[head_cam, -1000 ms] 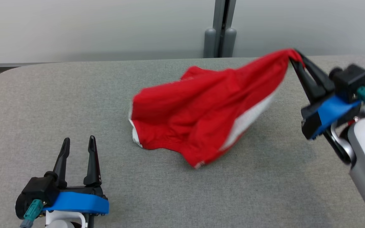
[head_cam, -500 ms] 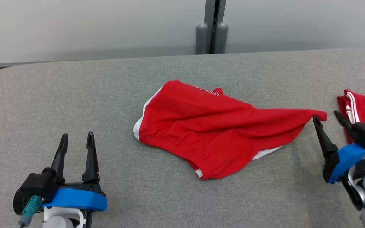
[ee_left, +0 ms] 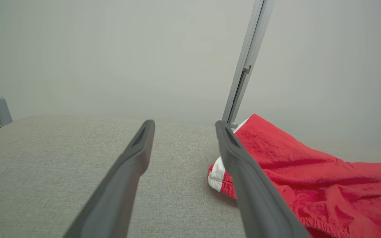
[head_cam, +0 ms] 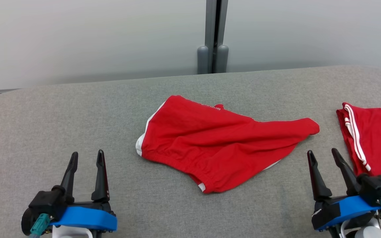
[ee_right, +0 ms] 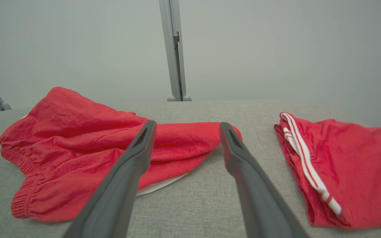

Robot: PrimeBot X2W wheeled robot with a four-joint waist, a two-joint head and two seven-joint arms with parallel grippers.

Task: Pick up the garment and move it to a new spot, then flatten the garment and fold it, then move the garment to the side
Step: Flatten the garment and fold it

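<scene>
The red garment (head_cam: 223,142) lies crumpled at frame centre on the grey tabletop (head_cam: 61,112). The left hand (head_cam: 87,153), lower left, and the right hand (head_cam: 322,151), lower right, both gape wide, holding nothing.

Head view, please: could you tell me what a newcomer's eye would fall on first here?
A rumpled red cloth garment with white trim lies centred on the grey fabric tabletop. A second, folded red garment with white stripes sits at the right edge. The left gripper and right gripper stand open at the bottom corners.
</scene>
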